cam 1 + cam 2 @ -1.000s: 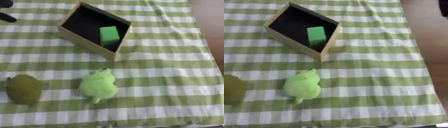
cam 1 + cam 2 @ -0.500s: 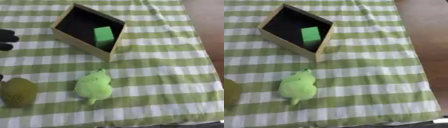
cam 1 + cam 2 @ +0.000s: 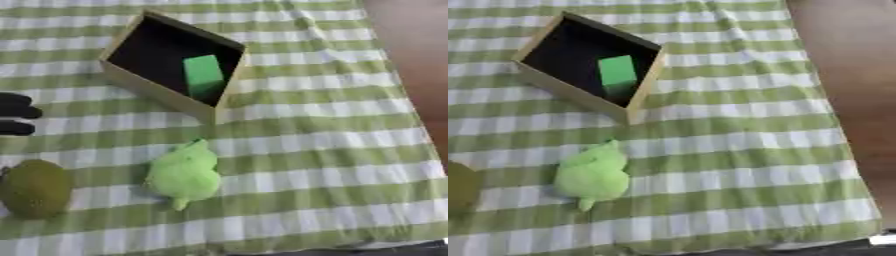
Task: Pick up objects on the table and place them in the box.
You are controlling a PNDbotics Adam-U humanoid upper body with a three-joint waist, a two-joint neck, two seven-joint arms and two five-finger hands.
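Left hand (image 3: 16,114) seen only as dark fingertips at frame edge; open or curled cannot be told. Olive fruit (image 3: 35,188) lies just below it, green plush (image 3: 184,172) further right, long axis toward box (image 3: 157,95).

- Tablecloth (image 3: 332,145): woven cloth, matt, green-and-white check, slightly rumpled toward the far edge of the desk.
- Box (image 3: 157,92): pale wood-like walls, matt; dark, dull lining inside.
- Green block (image 3: 203,75) in the box: smooth, matt, plastic or foam by look.
- Light green toy (image 3: 184,175): soft, plush-looking, matt.
- Olive-brown round object (image 3: 35,187) near the left edge of the desk: rough, dull skin.
- Left robot hand (image 3: 16,114) at the left edge: matt black.
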